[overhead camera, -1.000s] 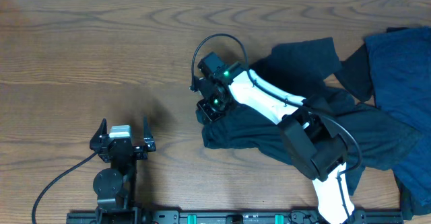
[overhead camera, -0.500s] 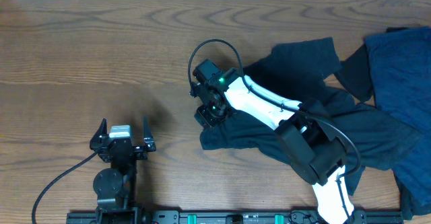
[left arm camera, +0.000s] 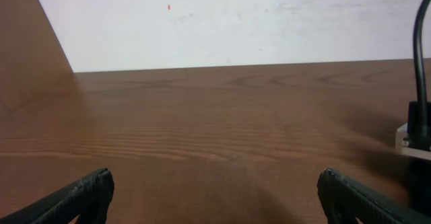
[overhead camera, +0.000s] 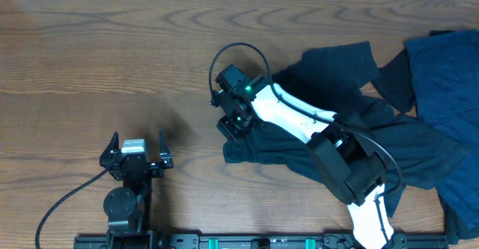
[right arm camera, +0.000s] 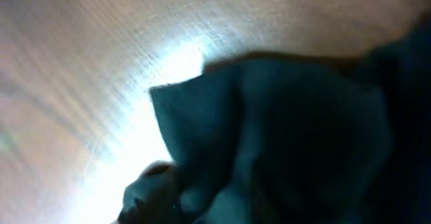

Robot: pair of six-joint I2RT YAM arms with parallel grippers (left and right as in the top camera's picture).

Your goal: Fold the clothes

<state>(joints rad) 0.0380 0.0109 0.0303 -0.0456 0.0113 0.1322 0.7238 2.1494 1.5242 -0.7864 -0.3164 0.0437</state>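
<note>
The clothes lie at the right of the table: a very dark T-shirt (overhead camera: 269, 150) spread out crumpled, and a bluer garment (overhead camera: 441, 77) at the far right. My right gripper (overhead camera: 233, 125) is down on the T-shirt's left edge. In the right wrist view the T-shirt (right arm camera: 283, 136) fills the right part of the frame, and its cloth is bunched against my right gripper (right arm camera: 202, 198). One blurred fingertip (right arm camera: 148, 194) shows at the lower left, and the jaws look shut on the fabric. My left gripper (overhead camera: 138, 135) rests open at the front left, far from the cloth, and in the left wrist view the left gripper (left arm camera: 215, 190) holds nothing.
Bare wooden table (overhead camera: 112, 54) stretches across the left and the back. The right arm's white links (overhead camera: 299, 114) cross over the T-shirt. A black cable (overhead camera: 224, 54) loops above the right wrist. A white wall (left arm camera: 236, 22) runs behind the table's far edge.
The right gripper has barely moved at the T-shirt's left edge, and the cloth edge there looks almost the same. The left arm has not moved.
</note>
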